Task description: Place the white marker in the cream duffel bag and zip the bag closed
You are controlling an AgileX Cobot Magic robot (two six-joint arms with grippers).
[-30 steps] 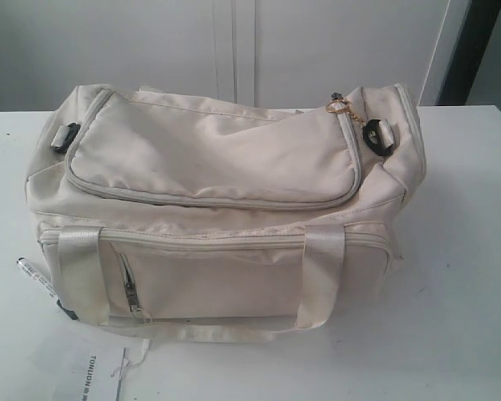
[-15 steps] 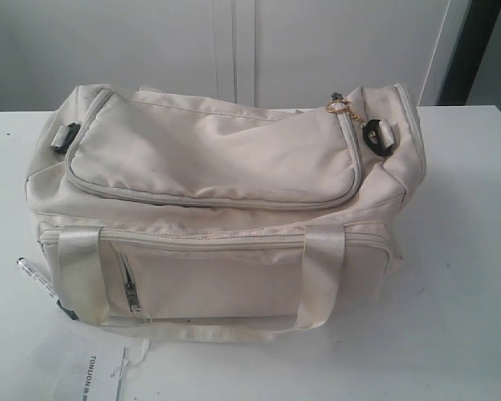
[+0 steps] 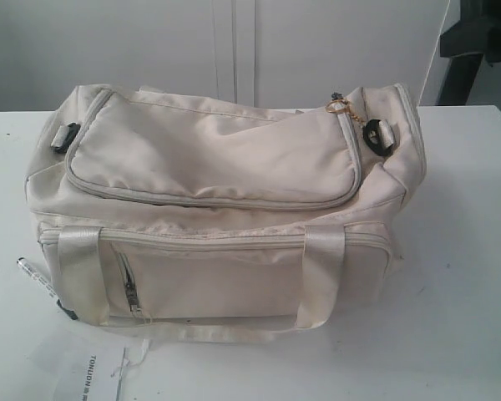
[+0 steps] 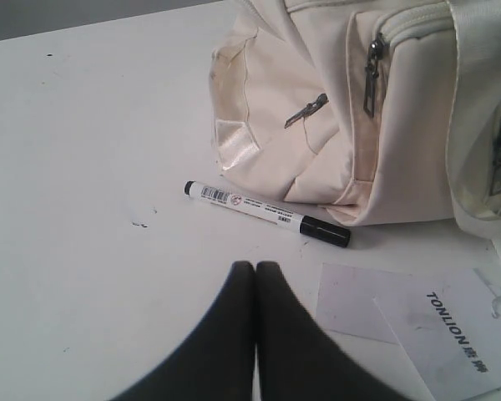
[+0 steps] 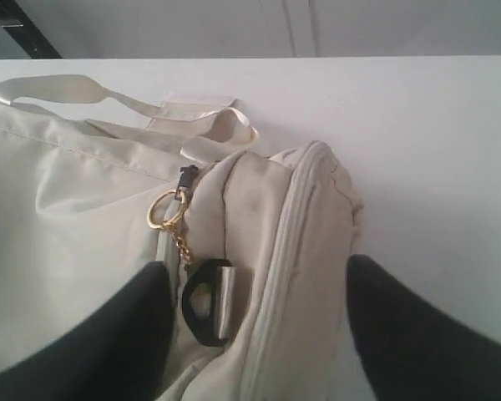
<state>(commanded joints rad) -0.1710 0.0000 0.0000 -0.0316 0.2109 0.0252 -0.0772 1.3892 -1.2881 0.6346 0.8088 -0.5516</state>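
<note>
thin white black-capped marker (image 4: 263, 213) lies beside the soft cream fabric duffel bag (image 3: 217, 159): everything is left. my left gripper (image 4: 255, 267) is closed empty, right gripper (image 5: 257, 263) wide, empty.

Left gripper (image 4: 255, 267) closed, right gripper (image 5: 259, 274) spread (wide)
</note>
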